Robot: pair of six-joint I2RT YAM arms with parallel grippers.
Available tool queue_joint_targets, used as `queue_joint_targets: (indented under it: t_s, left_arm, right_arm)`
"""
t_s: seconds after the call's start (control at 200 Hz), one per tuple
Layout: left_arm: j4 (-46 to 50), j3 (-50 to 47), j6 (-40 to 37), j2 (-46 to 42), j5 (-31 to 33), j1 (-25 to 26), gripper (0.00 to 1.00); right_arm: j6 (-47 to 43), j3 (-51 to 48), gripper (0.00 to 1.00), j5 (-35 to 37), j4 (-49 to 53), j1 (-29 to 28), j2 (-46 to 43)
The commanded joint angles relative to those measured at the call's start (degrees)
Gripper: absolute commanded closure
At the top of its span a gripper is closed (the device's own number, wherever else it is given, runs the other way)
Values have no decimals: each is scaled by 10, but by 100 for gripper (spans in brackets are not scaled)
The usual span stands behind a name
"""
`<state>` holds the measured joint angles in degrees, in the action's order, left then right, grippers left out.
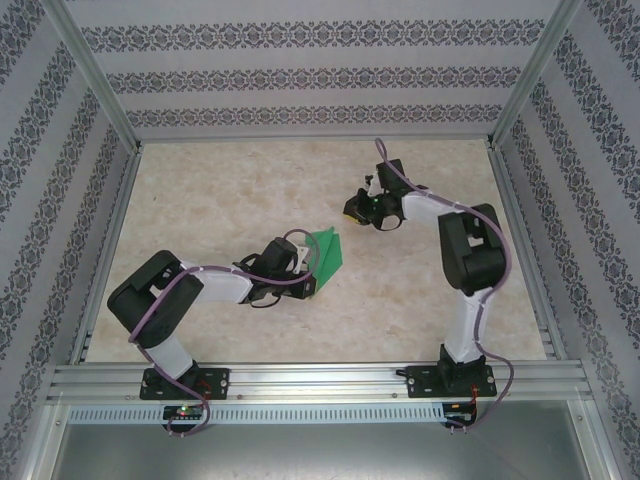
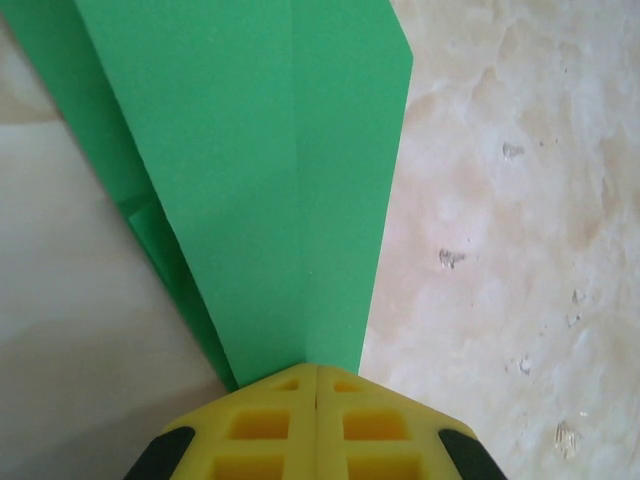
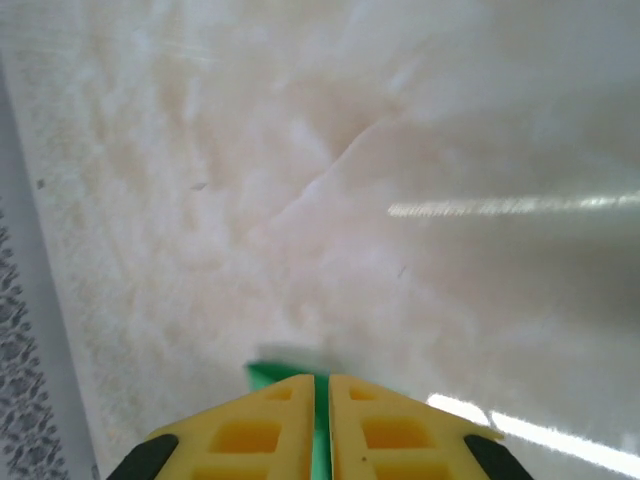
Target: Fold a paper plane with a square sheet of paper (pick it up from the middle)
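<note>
Pinching the paper plane [image 1: 327,250] mid-table, your left gripper [image 2: 316,372] is clamped on its narrow end. Your right gripper [image 3: 322,385], farther right, is nearly closed, apparently empty. Folding isn't finished yet, and the paper already lies on the table.

Robotics test cell, laboratory type. Left arm [image 1: 175,290] and right arm [image 1: 465,255] are bolted by black base plates [image 1: 185,383] to an aluminium rail [image 1: 320,380] along the near edge. The marble-look surface [image 1: 230,190] is boxed on three sides by upright panels [image 1: 300,70] papered in striped damask print. Bare metal corner posts [image 1: 95,75] frame the enclosure. Purple cables [image 1: 395,170] run exposed along both arms.
</note>
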<state>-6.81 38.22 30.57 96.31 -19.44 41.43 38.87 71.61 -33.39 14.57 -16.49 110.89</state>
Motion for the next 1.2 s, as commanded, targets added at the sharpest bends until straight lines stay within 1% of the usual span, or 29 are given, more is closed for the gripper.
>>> queue_joint_targets:
  t_s: [0.0, 0.11, 0.19, 0.285, 0.405, 0.684, 0.804, 0.864, 1.074, 1.199]
  left_arm:
    - [193, -23, -48, 11, -13, 11, 100]
    - [215, -16, -64, -9, -28, 10, 100]
    - [239, -11, -71, -27, -24, 10, 100]
    - [245, -8, -75, -45, -22, 10, 100]
    - [252, 4, -78, -42, -21, 10, 100]
    - [248, 0, -67, -58, -23, 10, 100]
    - [271, 18, -64, -81, -24, 10, 100]
    - [284, 31, -63, -98, -22, 10, 100]
    - [300, 82, -37, -151, -31, -1, 94]
    - [260, 114, -4, -133, -59, -29, 91]
  right_arm:
    - [-1, -58, 87, -23, -49, -29, -67]
    - [10, -111, 87, -20, -66, -67, -98]
    - [27, -142, 87, -18, -89, -96, -107]
    - [51, -163, 87, -24, -129, -124, -96]
    - [74, -171, 88, -31, -167, -144, -69]
    - [67, -175, 89, -22, -180, -144, 4]
    - [47, -168, 89, 5, -140, -144, 18]
    - [45, -173, 89, 11, -141, -145, 21]
    - [51, -202, 90, 14, -168, -148, 31]
    - [58, -211, 90, 12, -183, -148, 38]
